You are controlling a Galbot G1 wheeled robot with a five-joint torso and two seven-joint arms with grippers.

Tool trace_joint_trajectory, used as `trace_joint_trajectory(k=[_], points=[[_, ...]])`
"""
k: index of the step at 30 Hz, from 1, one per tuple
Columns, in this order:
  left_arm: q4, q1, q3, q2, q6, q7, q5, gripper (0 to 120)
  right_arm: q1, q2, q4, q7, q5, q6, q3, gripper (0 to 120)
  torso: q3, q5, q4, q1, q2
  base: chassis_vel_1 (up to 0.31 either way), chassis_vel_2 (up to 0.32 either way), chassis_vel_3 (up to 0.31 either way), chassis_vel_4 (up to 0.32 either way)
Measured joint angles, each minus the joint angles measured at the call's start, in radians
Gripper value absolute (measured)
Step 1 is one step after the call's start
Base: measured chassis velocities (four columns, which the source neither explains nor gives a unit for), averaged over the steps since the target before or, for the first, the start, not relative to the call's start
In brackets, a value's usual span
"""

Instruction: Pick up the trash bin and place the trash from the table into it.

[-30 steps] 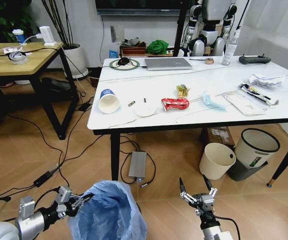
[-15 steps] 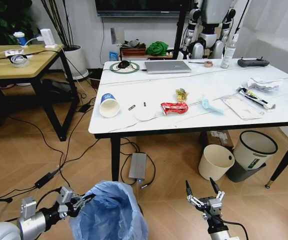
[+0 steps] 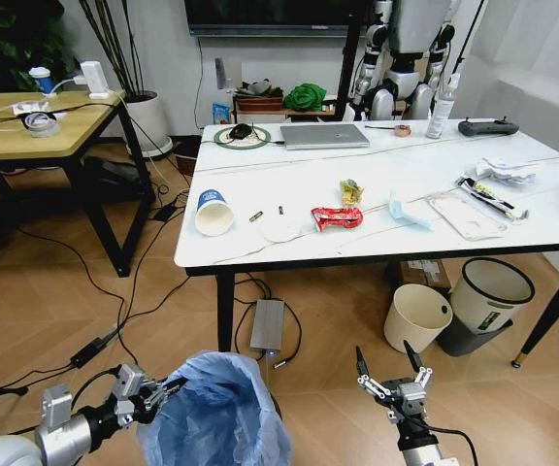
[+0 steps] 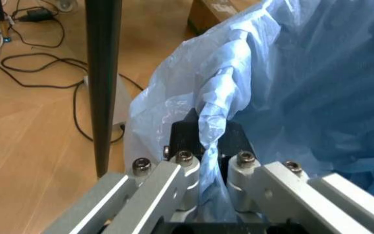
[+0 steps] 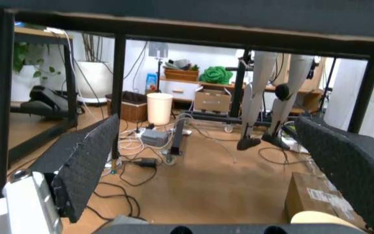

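Observation:
The trash bin, lined with a crinkled light-blue bag, hangs low at the front left. My left gripper is shut on its rim, its fingers pinching the bag. My right gripper stands open and empty just below tabletop height, in front of the table, and its right wrist view looks under the tabletop. On the table lie the trash items: a blue-banded paper cup, white lid, red wrapper, yellow wrapper, pale-blue mask and crumpled paper.
A grey laptop and a spray bottle sit at the table's far side. Under its right end stand a cream bin and a black-rimmed white bin. Cables and a power brick lie by the table leg. A wood table stands left.
The whole head view has shifted a little, so the camera moved. The left gripper still holds the bin's rim, and the right gripper stays open.

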Motion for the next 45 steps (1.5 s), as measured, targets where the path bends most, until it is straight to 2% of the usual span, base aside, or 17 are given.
trace_joint_trajectory(k=[9,17,45], points=[[0.011,-0.012,0.021,-0.004,0.006,-0.017,0.013,0,-0.018,-0.022,0.013,0.006,0.055,-0.004,0.010,100,0.023,-0.0001,-0.0001,0.016,0.039,0.000,0.000,0.000,0.000],[0.029,-0.005,0.029,0.020,0.000,-0.012,0.027,0,0.003,-0.046,-0.010,0.005,0.101,-0.003,0.030,100,0.044,0.0003,0.0000,0.032,0.076,0.000,0.000,0.000,0.000],[0.007,-0.014,0.051,0.012,0.008,-0.018,0.021,0,-0.001,-0.027,0.015,-0.001,0.058,-0.011,0.022,100,0.116,0.0001,0.0000,0.087,0.203,0.000,0.000,0.000,0.000]])
